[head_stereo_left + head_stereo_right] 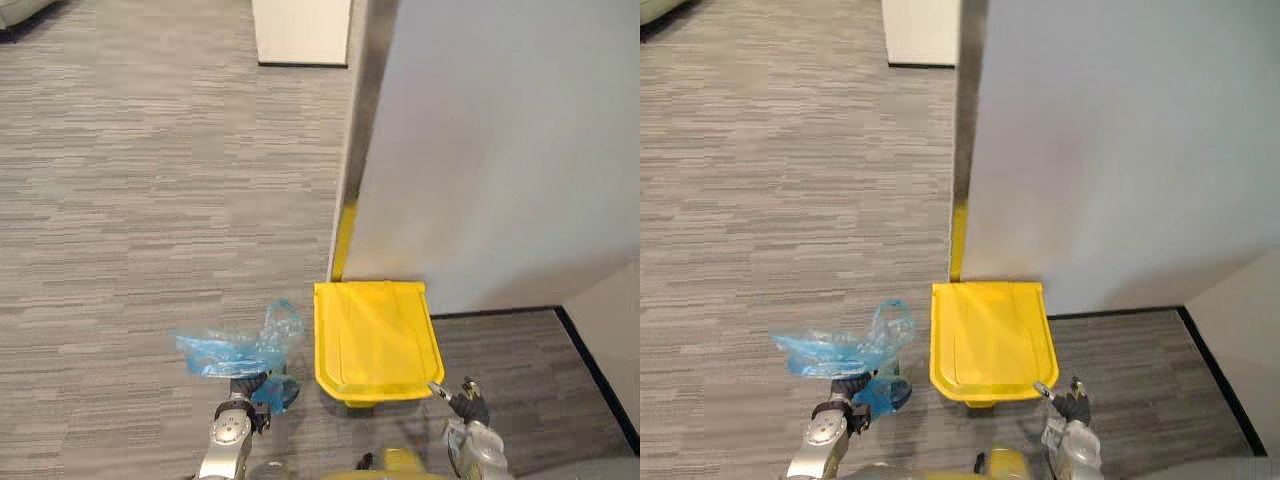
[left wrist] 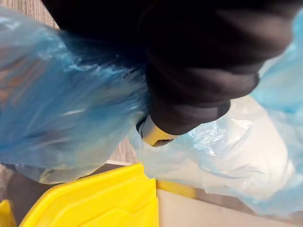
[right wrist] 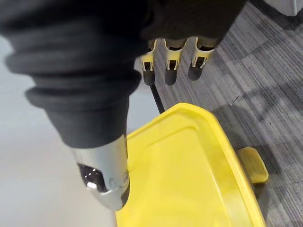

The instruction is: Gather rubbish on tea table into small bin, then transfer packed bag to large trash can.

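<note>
A crumpled blue plastic bag (image 1: 232, 347) hangs above the carpet just left of the large yellow trash can (image 1: 372, 340), whose lid is closed. My left hand (image 1: 247, 387) sits under the bag with its fingers curled into the plastic; in the left wrist view the bag (image 2: 57, 113) wraps round the hand (image 2: 154, 133). At the can's front right corner my right hand (image 1: 466, 399) hovers with relaxed fingers (image 3: 170, 64) and thumb (image 3: 106, 175) over the lid (image 3: 189, 175), holding nothing.
The can stands against a grey wall (image 1: 500, 150) with a yellow strip (image 1: 343, 240) along its corner. A yellow foot pedal (image 3: 253, 164) sticks out at the can's base. A white cabinet (image 1: 300, 30) stands far ahead. Black skirting (image 1: 600, 375) runs at the right. Grey carpet (image 1: 150, 200) spreads to the left.
</note>
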